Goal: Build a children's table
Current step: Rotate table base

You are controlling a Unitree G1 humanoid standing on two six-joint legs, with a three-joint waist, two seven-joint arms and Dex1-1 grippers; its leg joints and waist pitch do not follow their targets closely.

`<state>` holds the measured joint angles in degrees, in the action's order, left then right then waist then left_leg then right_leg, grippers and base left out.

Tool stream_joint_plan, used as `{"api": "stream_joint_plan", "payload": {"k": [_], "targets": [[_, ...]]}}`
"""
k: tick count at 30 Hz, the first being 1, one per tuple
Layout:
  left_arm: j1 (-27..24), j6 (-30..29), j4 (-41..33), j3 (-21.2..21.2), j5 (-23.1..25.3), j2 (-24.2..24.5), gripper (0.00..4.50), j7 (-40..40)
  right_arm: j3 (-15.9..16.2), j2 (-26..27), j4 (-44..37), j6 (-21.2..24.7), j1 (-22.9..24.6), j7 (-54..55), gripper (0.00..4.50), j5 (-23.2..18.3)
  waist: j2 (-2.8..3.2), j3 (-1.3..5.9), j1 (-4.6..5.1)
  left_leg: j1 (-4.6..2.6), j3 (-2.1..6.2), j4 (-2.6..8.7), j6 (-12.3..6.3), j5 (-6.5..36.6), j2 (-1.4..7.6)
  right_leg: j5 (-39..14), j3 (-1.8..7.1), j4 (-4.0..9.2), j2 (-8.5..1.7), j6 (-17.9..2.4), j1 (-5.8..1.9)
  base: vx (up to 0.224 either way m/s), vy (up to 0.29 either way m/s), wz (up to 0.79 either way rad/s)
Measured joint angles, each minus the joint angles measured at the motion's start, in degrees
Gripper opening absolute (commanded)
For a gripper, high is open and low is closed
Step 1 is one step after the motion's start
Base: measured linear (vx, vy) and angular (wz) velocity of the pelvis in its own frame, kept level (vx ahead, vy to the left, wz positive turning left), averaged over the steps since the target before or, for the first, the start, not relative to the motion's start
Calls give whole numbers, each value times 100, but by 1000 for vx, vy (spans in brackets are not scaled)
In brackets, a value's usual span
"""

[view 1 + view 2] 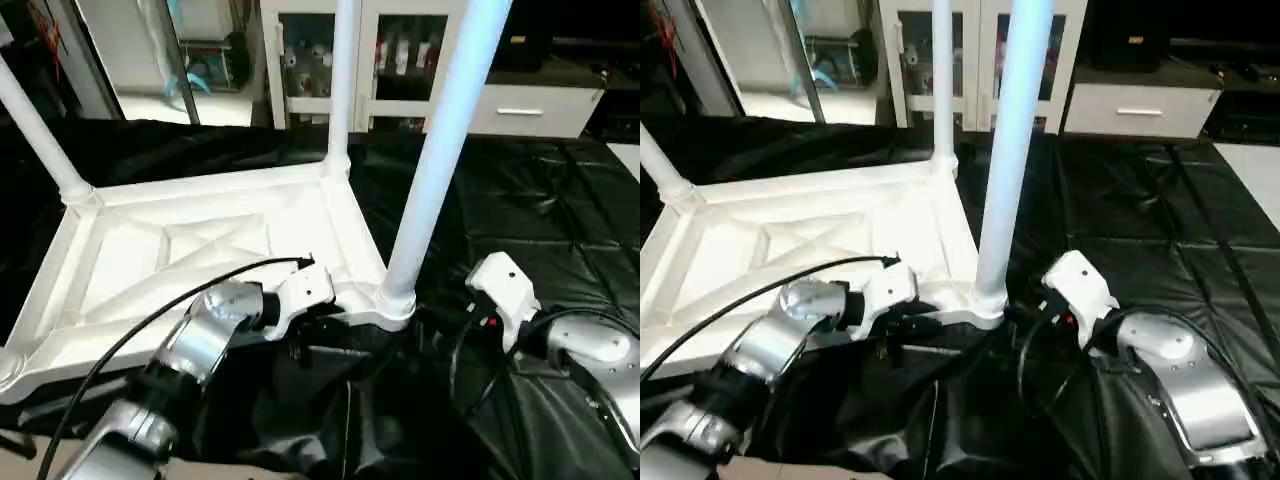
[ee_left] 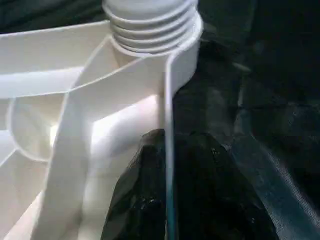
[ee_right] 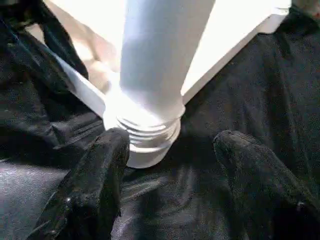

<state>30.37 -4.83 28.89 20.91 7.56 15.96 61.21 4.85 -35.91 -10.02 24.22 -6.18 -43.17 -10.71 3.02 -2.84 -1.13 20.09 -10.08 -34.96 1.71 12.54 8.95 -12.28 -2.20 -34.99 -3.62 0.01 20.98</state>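
Right wrist view shows the step in hand: a leg (image 3: 160,65) stands in a corner socket (image 3: 150,145) of the upturned tabletop (image 1: 200,250), with its ribbed collar at the socket rim, so it looks fully seated. The right gripper (image 3: 170,170) stands released, its two fingers (image 3: 95,175) spread just short of the socket and touching nothing. The left gripper (image 1: 300,345), lower centre of the left eye view, sits at the tabletop's near edge beside that same corner; one finger (image 2: 145,190) lies against the rim wall, but whether it clamps the rim I cannot tell. Two more legs (image 1: 342,80) already stand at the far corners, upper left and upper centre. Black sheeting (image 1: 540,220) covers the work surface and bunches under the near corner, where it could snag the fingers. White cabinets (image 1: 400,60) stand behind.
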Motion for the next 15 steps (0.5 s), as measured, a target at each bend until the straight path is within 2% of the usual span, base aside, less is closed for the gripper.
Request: {"api": "stream_joint_plan", "payload": {"k": [3, 10, 15], "targets": [[178, 25, 238, 56, -1, -45, 92, 67, -19, -34, 3, -33, -89, -65, 309, -4, -1, 0, -8, -1, 0, 2, 0, 0, 0, 0, -1, 0, 0, 0, -2, 0, 0, 0], [339, 36, 513, 24, -75, -78, 24, 116, -21, -81, 153, -128, -91, -201, 309, -66, 0, 0, -61, 1, 0, 8, 0, 0, 0, 0, -2, 0, 0, 0, -1, 0, 0, 0], [300, 190, 517, 24, -117, -50, 7, 302, -39, -282, 342, -367, -94, -610, 309, -130, 5, 4, -74, 2, 0, 14, 0, 0, 0, 0, -3, 2, -2, -1, -1, 0, 0, 0]]}}
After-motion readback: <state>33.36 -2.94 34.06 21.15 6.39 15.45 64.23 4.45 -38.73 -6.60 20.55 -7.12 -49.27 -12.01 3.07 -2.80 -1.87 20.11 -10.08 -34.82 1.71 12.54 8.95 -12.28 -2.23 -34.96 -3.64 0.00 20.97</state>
